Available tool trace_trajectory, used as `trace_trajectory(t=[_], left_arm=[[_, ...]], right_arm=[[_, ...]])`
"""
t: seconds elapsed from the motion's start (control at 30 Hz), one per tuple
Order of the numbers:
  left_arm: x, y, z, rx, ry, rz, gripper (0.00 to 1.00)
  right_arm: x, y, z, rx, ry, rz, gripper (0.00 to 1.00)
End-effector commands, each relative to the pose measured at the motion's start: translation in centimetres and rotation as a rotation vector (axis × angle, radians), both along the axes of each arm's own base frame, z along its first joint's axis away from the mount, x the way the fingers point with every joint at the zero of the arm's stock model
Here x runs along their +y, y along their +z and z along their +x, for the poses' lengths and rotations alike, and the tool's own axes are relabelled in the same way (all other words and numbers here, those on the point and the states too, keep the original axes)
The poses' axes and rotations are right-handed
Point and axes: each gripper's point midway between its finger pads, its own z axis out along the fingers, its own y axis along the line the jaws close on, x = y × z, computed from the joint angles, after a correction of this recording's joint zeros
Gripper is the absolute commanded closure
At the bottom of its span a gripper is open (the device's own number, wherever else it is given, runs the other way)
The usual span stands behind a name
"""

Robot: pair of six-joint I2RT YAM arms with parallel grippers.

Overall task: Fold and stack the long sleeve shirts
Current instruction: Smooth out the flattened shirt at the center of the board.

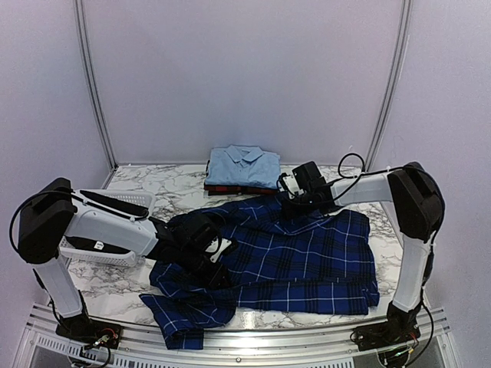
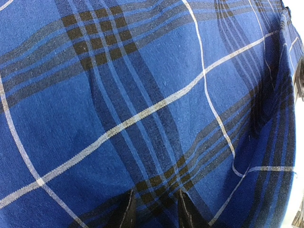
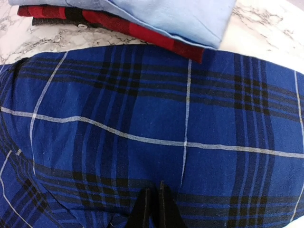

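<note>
Top view: shows the navy plaid shirt [image 1: 299, 261] spread loosely over the marble table [image 1: 115, 290], one sleeve bunched at the near left edge. Shows, at the far edge, the folded light blue shirt [image 1: 244, 165] lying on the folded red-and-black plaid shirt [image 1: 236, 188]. Places the white slotted basket [image 1: 123, 201] at the left, largely covered by the left arm, so cannot tell what it holds. Puts the left gripper [image 1: 215, 257] on the navy cloth's left part and the right gripper [image 1: 295, 203] at its far edge, just beside the stack.

Left wrist view: fills almost wholly with navy plaid cloth. Shows two dark fingers [image 2: 126, 211] apart at the bottom, with cloth across the gap. Shows them not clamping, merely resting.

Right wrist view: shows dark fingers [image 3: 145, 209] pressed nearly together on a raised fold of navy cloth. Shows, beyond the fold, the two stacked shirts on the marble, light blue over red-and-black.
</note>
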Motion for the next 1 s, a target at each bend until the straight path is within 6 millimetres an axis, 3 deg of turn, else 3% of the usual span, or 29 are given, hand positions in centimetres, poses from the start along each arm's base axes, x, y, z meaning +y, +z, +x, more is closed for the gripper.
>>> trace_trajectory(t=[0.0, 0.23, 0.4, 0.63, 0.7, 0.77, 0.9, 0.97], left_arm=[[4.4, -3.5, -2.7, 0.097, -0.008, 0.198, 0.67], [4.4, -3.2, -2.5, 0.086, -0.006, 0.199, 0.67], [3.8, -2.6, -1.9, 0.063, -0.005, 0.187, 0.67], [2.2, -1.5, -0.9, 0.041, -0.013, 0.152, 0.67], [2.0, -1.1, -0.7, 0.030, -0.011, 0.146, 0.66], [1.9, -0.6, -0.3, 0.010, 0.006, 0.143, 0.65], [1.6, 1.6, 0.9, -0.042, 0.063, 0.108, 0.49], [1.4, 3.1, 1.4, -0.070, 0.090, 0.077, 0.45]], right_arm=[[0.7, 2.9, 1.8, -0.060, -0.023, 0.009, 1.00], [0.0, 8.4, 5.7, -0.212, -0.119, -0.021, 1.00], [0.2, 11.2, 9.2, -0.319, -0.154, -0.040, 1.00], [0.4, 9.7, 13.8, -0.377, -0.159, -0.065, 1.00], [0.4, 9.0, 14.5, -0.363, -0.152, -0.075, 0.86], [0.3, 9.4, 14.6, -0.353, -0.151, -0.090, 0.66], [0.0, 12.6, 12.9, -0.352, -0.157, -0.074, 0.34], [-0.4, 14.4, 11.2, -0.345, -0.165, -0.065, 0.27]])
